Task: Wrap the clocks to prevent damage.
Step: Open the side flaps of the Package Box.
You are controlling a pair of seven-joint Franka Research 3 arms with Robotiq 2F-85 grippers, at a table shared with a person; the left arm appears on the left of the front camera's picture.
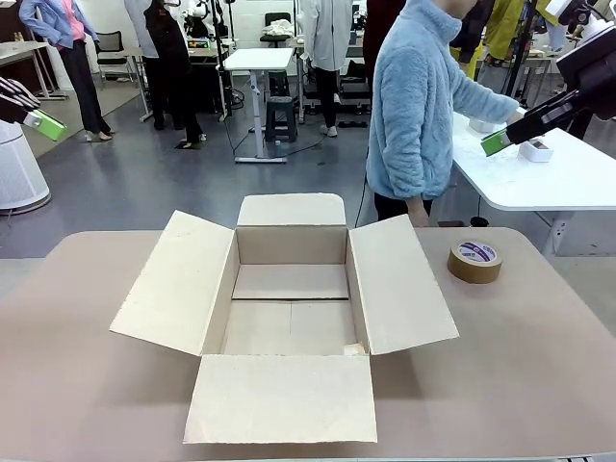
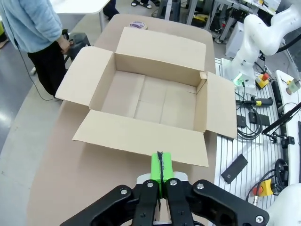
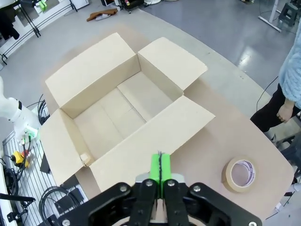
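Observation:
The clocks are out of view. My left gripper (image 1: 48, 126) hangs high at the far left, its green pads pressed together with nothing between them; the left wrist view shows it (image 2: 161, 165) shut above the near flap of the open cardboard box (image 2: 155, 89). High at the far right my right gripper (image 1: 495, 144) is shut and empty too, and in its own wrist view it (image 3: 160, 167) hovers over a box flap (image 3: 150, 136). The box (image 1: 289, 308) stands empty at the table's middle.
A brown tape roll (image 1: 474, 261) lies on the table right of the box, also seen from the right wrist (image 3: 240, 173). A person in a light blue fleece (image 1: 419, 106) stands beyond the far edge, turned towards a white side table (image 1: 549, 178).

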